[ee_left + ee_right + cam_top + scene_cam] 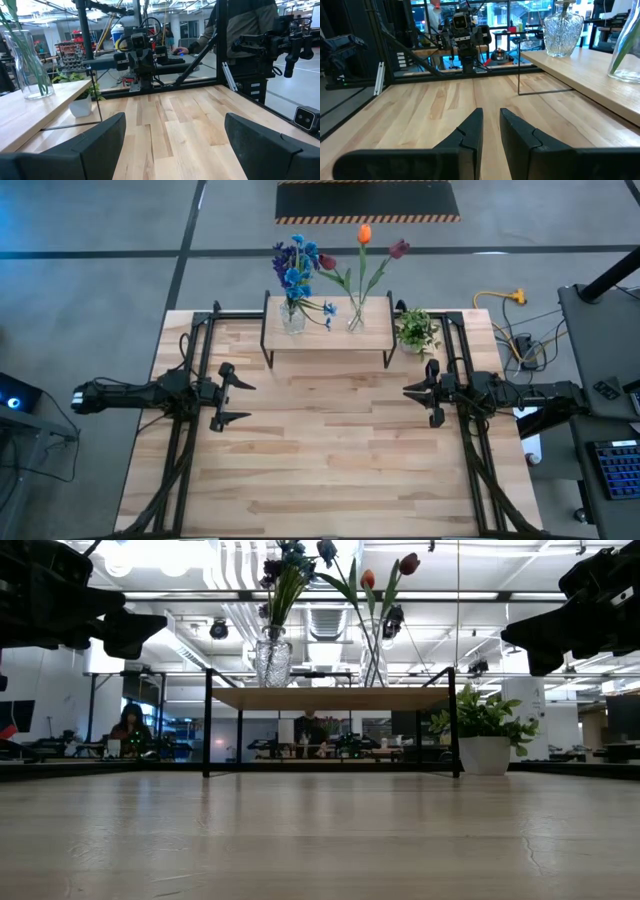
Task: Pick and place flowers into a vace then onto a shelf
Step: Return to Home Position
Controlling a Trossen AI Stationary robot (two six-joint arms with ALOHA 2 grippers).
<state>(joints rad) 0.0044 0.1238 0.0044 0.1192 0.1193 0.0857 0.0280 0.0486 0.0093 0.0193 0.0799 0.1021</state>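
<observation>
All flowers (pixel 296 265) top shelf (pixel 325 340), beyond left end effector (pixel 245 402) and right end effector (pixel 408 392).

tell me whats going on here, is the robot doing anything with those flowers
Nothing is being handled right now. On the shelf at the back of the table, the left vase holds blue flowers and the right vase holds tulips. A potted plant sits beside the shelf. The left pincer hangs open over the table's left side, and the right pincer, nearly shut, over its right side. Both are empty.
</observation>
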